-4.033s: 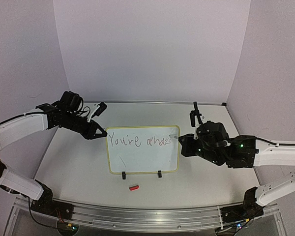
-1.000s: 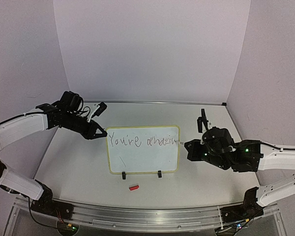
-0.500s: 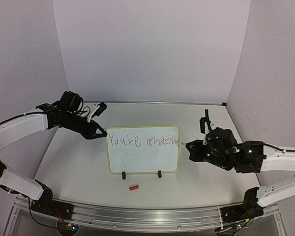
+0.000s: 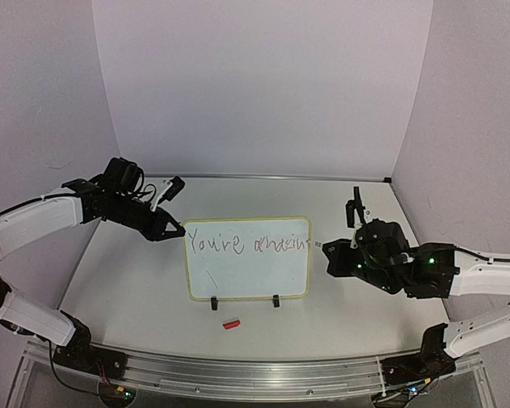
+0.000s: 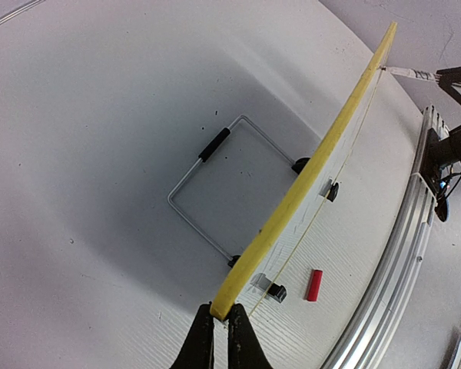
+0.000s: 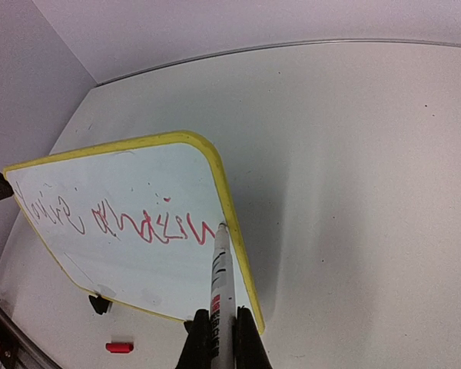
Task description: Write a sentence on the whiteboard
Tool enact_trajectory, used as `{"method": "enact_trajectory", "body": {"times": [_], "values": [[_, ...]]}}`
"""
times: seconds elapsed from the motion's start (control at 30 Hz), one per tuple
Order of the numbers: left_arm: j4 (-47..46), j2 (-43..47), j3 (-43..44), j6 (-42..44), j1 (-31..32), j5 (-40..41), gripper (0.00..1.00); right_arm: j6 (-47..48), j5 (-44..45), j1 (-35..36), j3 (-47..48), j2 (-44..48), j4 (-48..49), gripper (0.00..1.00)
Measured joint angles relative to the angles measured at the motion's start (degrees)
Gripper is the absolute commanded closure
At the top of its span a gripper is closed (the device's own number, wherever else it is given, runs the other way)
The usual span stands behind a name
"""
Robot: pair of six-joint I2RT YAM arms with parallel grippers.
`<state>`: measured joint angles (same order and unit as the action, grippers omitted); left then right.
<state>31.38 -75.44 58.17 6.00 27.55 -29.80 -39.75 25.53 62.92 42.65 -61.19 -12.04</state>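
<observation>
The whiteboard (image 4: 246, 276) stands propped at mid-table, its yellow frame (image 5: 307, 181) seen edge-on in the left wrist view. My left gripper (image 5: 220, 317) is shut on the board's upper left corner (image 4: 185, 228). One line of the sentence (image 4: 248, 245), reading "You're amazin", runs along the top; it looks red (image 6: 150, 228) in the right wrist view. My right gripper (image 6: 219, 329) is shut on a white marker (image 6: 222, 280). The marker tip touches the board just inside its right frame, at the end of the last letter (image 4: 309, 246).
A small red cap (image 4: 231, 324) lies on the table in front of the board, also visible as the red cap (image 5: 314, 285) near the metal rail (image 5: 399, 261). A wire stand (image 5: 213, 144) props the board from behind. Two black clip feet (image 4: 276, 301) hold its lower edge.
Since four seconds ago the writing has grown from "amazi" to "amazin" as the right gripper carried the marker rightward to the board's right frame. The left gripper and board have stayed still.
</observation>
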Motion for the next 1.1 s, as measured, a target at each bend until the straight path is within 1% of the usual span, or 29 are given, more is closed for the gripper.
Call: {"method": "enact_trajectory", "body": {"times": [0.3, 0.53, 1.1], "values": [[0.00, 0.00, 0.00, 0.00, 0.00, 0.00, 1.00, 1.58, 1.29, 0.00, 1.02, -0.17, 1.34, 1.00], [0.00, 0.00, 0.00, 0.00, 0.00, 0.02, 1.00, 2.21, 0.16, 0.01, 2.05, -2.56, 2.09, 1.00], [0.00, 0.00, 0.00, 0.00, 0.00, 0.00, 1.00, -1.26, -0.67, 0.00, 0.04, -0.65, 0.47, 1.00]]}}
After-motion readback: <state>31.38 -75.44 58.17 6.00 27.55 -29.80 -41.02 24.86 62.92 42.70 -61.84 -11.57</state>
